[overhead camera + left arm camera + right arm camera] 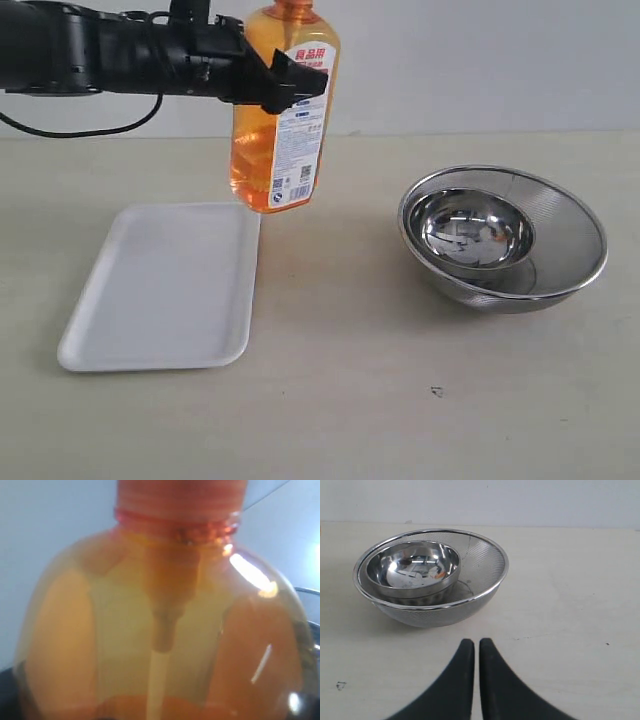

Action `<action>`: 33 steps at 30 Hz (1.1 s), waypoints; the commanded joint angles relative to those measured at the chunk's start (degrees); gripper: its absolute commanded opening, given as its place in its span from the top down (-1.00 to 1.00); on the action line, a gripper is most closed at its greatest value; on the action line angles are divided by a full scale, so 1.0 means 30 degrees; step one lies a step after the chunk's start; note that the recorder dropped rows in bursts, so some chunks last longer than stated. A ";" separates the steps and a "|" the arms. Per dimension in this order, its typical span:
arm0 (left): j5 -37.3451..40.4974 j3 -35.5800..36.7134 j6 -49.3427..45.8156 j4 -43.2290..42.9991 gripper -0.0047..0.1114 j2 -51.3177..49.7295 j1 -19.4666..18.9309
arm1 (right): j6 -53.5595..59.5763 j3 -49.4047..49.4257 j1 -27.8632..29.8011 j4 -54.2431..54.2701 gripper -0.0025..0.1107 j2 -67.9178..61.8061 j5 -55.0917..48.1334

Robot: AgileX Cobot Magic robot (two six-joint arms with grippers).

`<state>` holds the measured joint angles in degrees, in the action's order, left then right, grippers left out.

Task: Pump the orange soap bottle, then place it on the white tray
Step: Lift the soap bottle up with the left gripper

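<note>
Left gripper (287, 84) is clamped on the upper body of the orange soap bottle (283, 120), 1 black finger (298, 80) across the label. The bottle is near upright with a slight tilt, its pump head cut off by the top of the exterior view. Its base hangs over the far right corner of the white tray (160, 290), clear of it. The left wrist view is filled by the bottle's shoulder and dip tube. Right gripper (476, 655) is closed on nothing, well above the table (400, 400). 2 nested steel bowls (500, 240) stand right of the tray, well apart.
</note>
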<state>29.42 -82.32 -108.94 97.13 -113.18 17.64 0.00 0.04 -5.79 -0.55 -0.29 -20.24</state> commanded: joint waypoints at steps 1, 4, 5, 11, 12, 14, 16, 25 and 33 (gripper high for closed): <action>-0.3238 0.0477 -0.0243 0.0939 0.84 0.1240 0.1199 | 0.0000 -0.0015 0.0003 -0.0022 0.94 0.0097 0.0105; -0.5171 0.0920 -0.0243 0.0939 0.84 0.1697 0.1887 | 0.0000 -0.0015 0.0003 -0.0022 0.94 0.0097 0.0105; -0.6229 0.1153 -0.0243 0.0939 0.84 0.1912 0.2291 | 0.0000 -0.0015 0.0003 -0.0022 0.94 0.0097 0.0105; -1.0966 0.1248 0.1154 0.0939 0.84 0.2068 0.3705 | 0.0000 -0.0015 0.0003 -0.0022 0.94 0.0097 0.0105; -1.1213 0.1109 0.1886 0.0939 0.84 0.2068 0.3845 | 0.0000 -0.0015 0.0003 -0.0022 0.94 0.0097 0.0105; -1.2537 0.0419 0.2950 0.0939 0.84 0.1980 0.3924 | 0.0000 -0.0015 0.0003 -0.0022 0.94 0.0097 0.0105; -1.3009 -0.0086 0.4525 0.0007 0.84 0.1952 0.3924 | 0.0000 -0.0015 0.0003 -0.0022 0.94 0.0097 0.0105; -0.9201 -0.0811 0.5467 -0.2664 0.84 0.1952 0.3882 | 0.0000 -0.0015 0.0003 -0.0022 0.94 0.0097 0.0105; -1.7360 -0.0824 0.9269 -0.6129 0.84 0.1764 0.5095 | 0.0000 -0.0015 0.0003 -0.0022 0.94 0.0097 0.0231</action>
<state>-9.62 -83.84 -88.24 87.14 -108.59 30.98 0.00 0.04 -5.79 -0.55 -0.29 -20.24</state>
